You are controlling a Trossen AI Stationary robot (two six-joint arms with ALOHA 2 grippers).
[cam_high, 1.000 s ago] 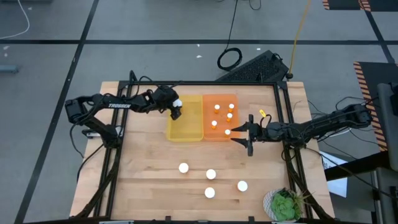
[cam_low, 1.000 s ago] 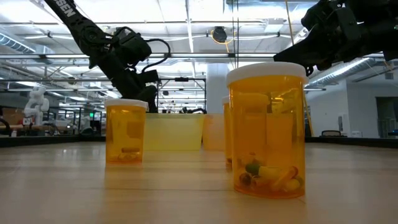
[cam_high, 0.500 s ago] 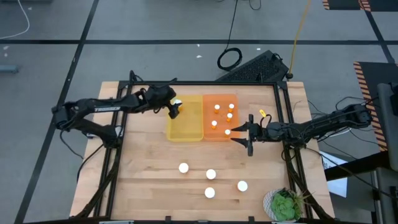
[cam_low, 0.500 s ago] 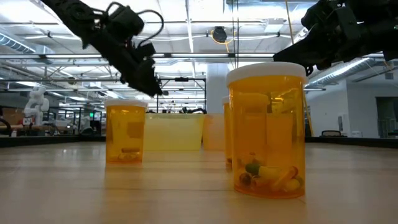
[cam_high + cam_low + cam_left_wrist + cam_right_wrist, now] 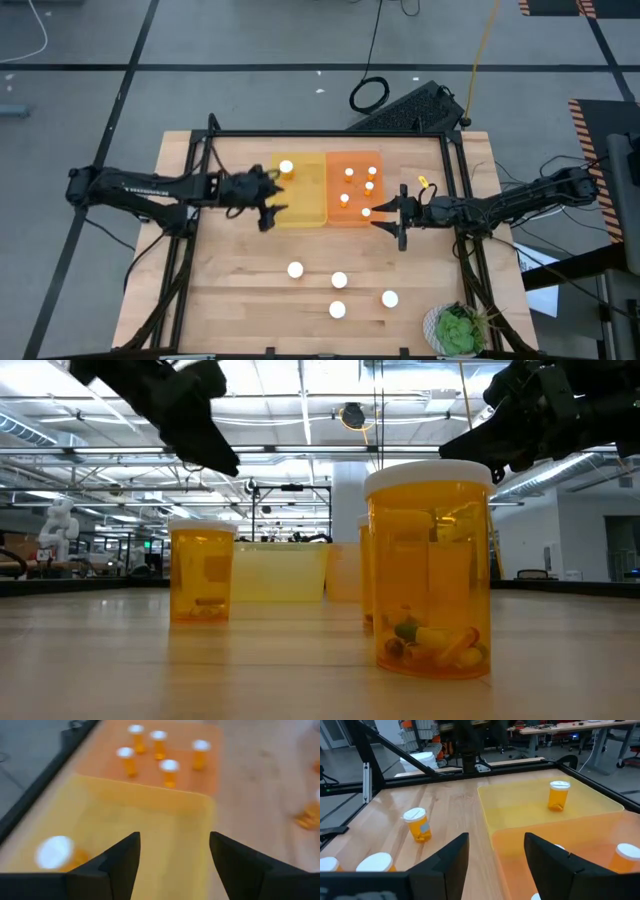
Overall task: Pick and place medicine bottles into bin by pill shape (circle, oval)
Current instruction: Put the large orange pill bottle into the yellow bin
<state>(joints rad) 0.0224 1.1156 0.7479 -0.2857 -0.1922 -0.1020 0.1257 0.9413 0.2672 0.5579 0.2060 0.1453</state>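
Observation:
One amber medicine bottle (image 5: pixel 286 168) with a white cap stands upright in the yellow bin (image 5: pixel 300 205), also seen as bottle (image 5: pixel 55 854) in the left wrist view. Several more bottles (image 5: pixel 357 186) stand in the orange bin (image 5: pixel 355 156). Several others (image 5: pixel 339 281) stand on the table nearer the front edge. My left gripper (image 5: pixel 268 213) hovers open over the yellow bin's near left corner, holding nothing. My right gripper (image 5: pixel 385 216) waits open beside the orange bin's near right corner, holding nothing.
A black frame (image 5: pixel 450 180) borders the wooden table. A potted green plant (image 5: pixel 458 330) sits at the near right corner. Bare wood lies between the bins and the loose bottles (image 5: pixel 417 824).
My left gripper carried a bottle over the yellow bin's far left part and let go of it. The bottle now stands in the bin. The gripper has drawn back toward the table's near edge and a little to the left. My right arm has kept still.

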